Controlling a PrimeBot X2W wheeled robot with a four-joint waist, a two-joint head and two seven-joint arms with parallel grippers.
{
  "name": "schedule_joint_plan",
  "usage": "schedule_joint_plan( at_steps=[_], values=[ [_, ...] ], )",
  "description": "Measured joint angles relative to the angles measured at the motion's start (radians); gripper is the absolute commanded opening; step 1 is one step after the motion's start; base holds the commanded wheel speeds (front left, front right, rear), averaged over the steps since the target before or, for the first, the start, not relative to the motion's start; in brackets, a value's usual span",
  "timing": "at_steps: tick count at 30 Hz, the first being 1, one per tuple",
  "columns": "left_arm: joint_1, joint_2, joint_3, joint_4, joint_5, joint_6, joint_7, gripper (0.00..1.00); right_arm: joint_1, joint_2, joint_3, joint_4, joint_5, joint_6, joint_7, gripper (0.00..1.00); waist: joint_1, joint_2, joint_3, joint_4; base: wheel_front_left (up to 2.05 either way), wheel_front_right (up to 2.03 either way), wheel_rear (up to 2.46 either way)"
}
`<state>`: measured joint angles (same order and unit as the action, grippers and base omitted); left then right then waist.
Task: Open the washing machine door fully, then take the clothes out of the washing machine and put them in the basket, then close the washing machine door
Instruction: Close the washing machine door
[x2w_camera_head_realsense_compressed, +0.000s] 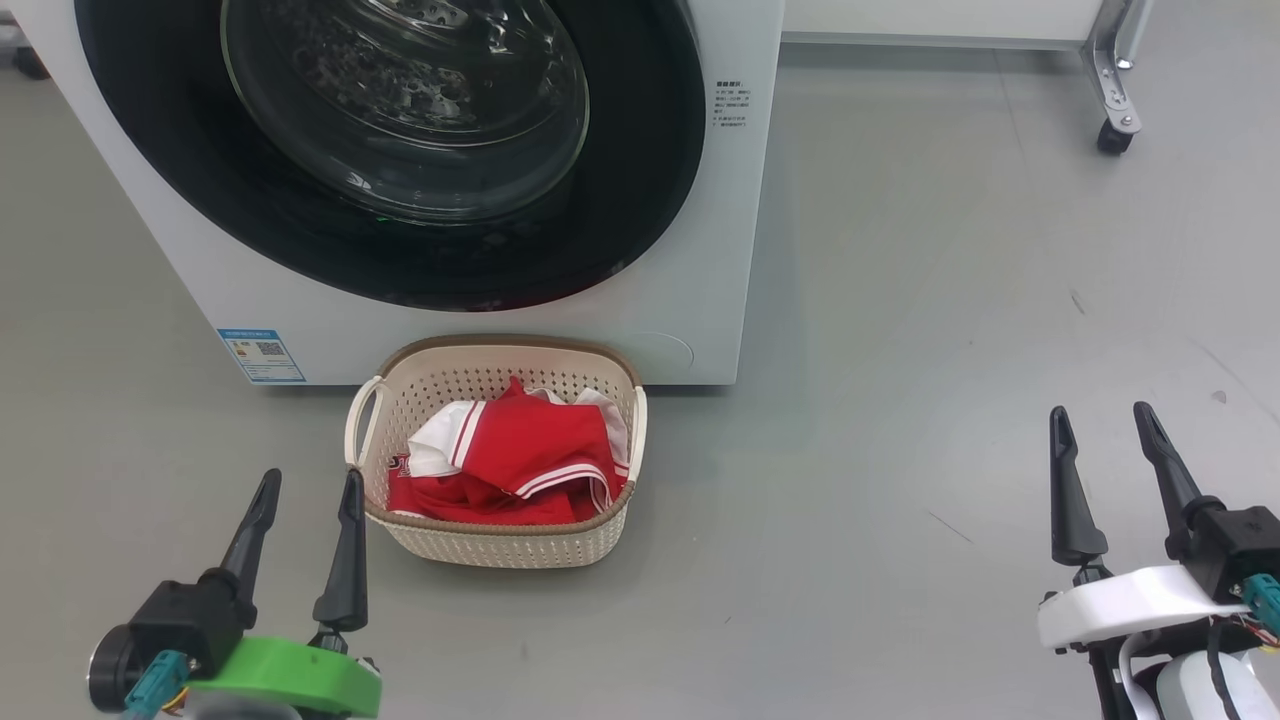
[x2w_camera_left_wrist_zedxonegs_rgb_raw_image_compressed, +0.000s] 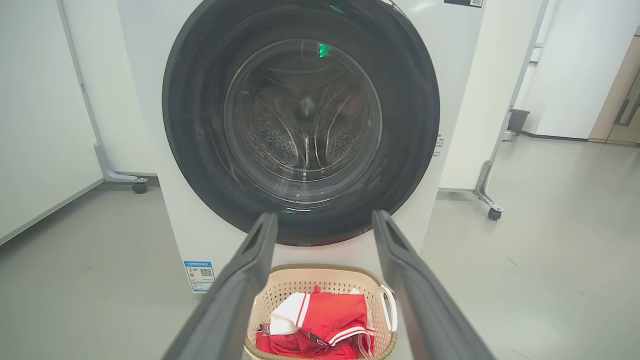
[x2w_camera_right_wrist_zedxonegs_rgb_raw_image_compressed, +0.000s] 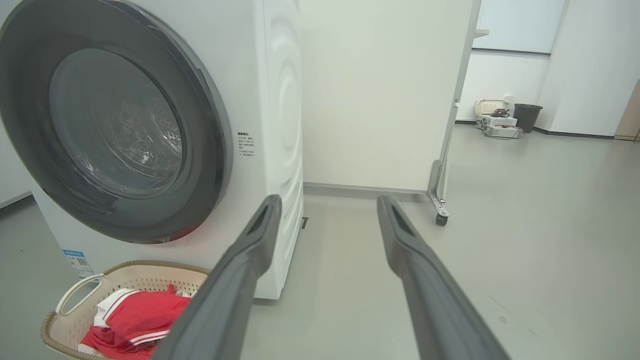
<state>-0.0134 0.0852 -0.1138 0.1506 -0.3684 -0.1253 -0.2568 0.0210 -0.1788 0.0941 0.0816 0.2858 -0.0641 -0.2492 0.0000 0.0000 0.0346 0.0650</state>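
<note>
Two hands rest low in the head view. The left hand (x2w_camera_head_realsense_compressed: 312, 478) has its long dark fingers spread with nothing between them. The right hand (x2w_camera_head_realsense_compressed: 1101, 412) is likewise spread and empty, well apart from everything. Heaped in the small cream perforated basket with brown rim (x2w_camera_head_realsense_compressed: 500, 345) are the bright red garments with white stripe trim (x2w_camera_head_realsense_compressed: 520, 455). It stands on the floor just before the big white front-loading washing machine (x2w_camera_head_realsense_compressed: 715, 300). Against the machine's front lies the large round door with glossy black rim and clear glass bowl (x2w_camera_head_realsense_compressed: 640, 200).

Left wrist view: looks square at the glass. No red shows in the steel drum behind it.

Right wrist view: door seen at a slant, apparently flush, no gap along its near edge.

Judgement: all three steps look done. The latch is hidden, so to confirm, press one fingertip gently on the black rim, not the glass, and pass well clear of the basket.
</note>
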Motion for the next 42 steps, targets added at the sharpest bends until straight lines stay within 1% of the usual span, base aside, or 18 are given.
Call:
schedule_joint_plan(
  at_steps=[12,14,25,28,42],
  values=[
    [0.012,0.003,-0.043,0.016,0.009,0.000,0.000,1.00,0.037,0.017,-0.023,-0.040,-0.008,0.000,0.000,1.00,0.0000,0.0000,0.008,-0.001,0.00,0.00,0.00],
    [0.014,0.003,-0.052,0.024,-0.007,0.000,0.000,1.00,0.046,0.020,-0.026,-0.044,-0.017,0.000,0.000,1.00,0.0000,0.0000,0.010,0.000,0.00,0.00,0.00],
    [0.014,0.010,-0.036,0.030,-0.011,0.000,0.000,1.00,0.059,0.028,-0.034,-0.056,-0.029,0.002,0.000,1.00,0.0000,0.0000,0.011,0.000,0.00,0.00,0.00],
    [0.014,0.010,-0.035,0.030,-0.011,0.000,0.000,1.00,0.068,0.030,-0.036,-0.056,-0.034,0.010,0.000,1.00,0.0000,0.0000,0.010,-0.001,0.00,0.00,0.00],
    [0.014,0.010,-0.027,0.026,-0.019,0.000,0.000,1.00,0.071,0.040,-0.050,-0.059,-0.042,0.019,0.000,1.00,0.0000,0.0000,0.007,-0.004,0.00,0.00,0.00]
  ],
)
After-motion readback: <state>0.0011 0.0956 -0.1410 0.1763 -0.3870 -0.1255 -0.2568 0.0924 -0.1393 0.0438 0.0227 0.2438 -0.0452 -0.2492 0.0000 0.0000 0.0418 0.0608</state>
